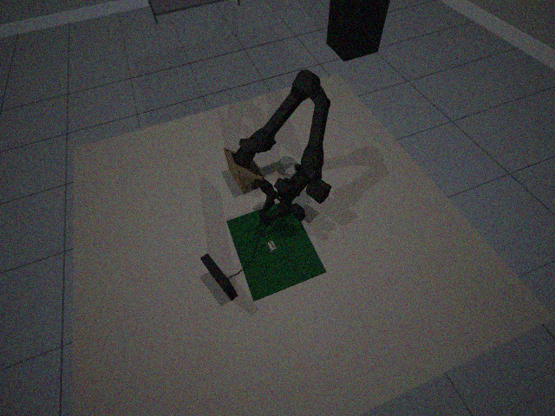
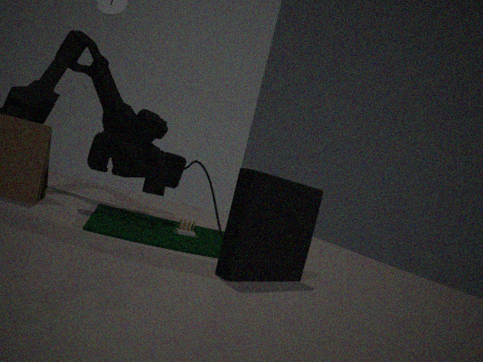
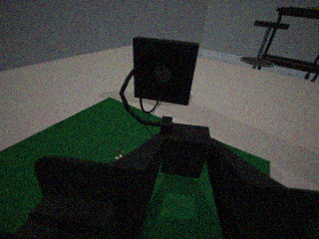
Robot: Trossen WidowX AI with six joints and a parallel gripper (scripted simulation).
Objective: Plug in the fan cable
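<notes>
My gripper [image 1: 268, 218] [image 2: 167, 178] [image 3: 185, 140] is shut on the fan's dark plug [image 3: 183, 163], seen between the fingertips in the wrist view. It holds the plug in the air above the green board [image 1: 286, 273] [image 2: 132, 225] [image 3: 65, 136]. The four-pin header [image 1: 271, 248] [image 2: 186, 232] stands on the board with its pins up, apart from the plug and on the fan side of the gripper. In the wrist view the header [image 3: 119, 155] is partly hidden by the left finger. The dark cable [image 2: 212, 191] [image 3: 125, 102] arcs from the plug to the fan.
The black square fan [image 1: 218, 276] [image 2: 269, 229] [image 3: 174, 55] stands upright beside the board's edge. A wooden block [image 1: 242, 174] [image 2: 23, 159] stands by the arm's base. A dark pillar-like object [image 1: 355, 29] and a stand [image 3: 269, 42] are in the background.
</notes>
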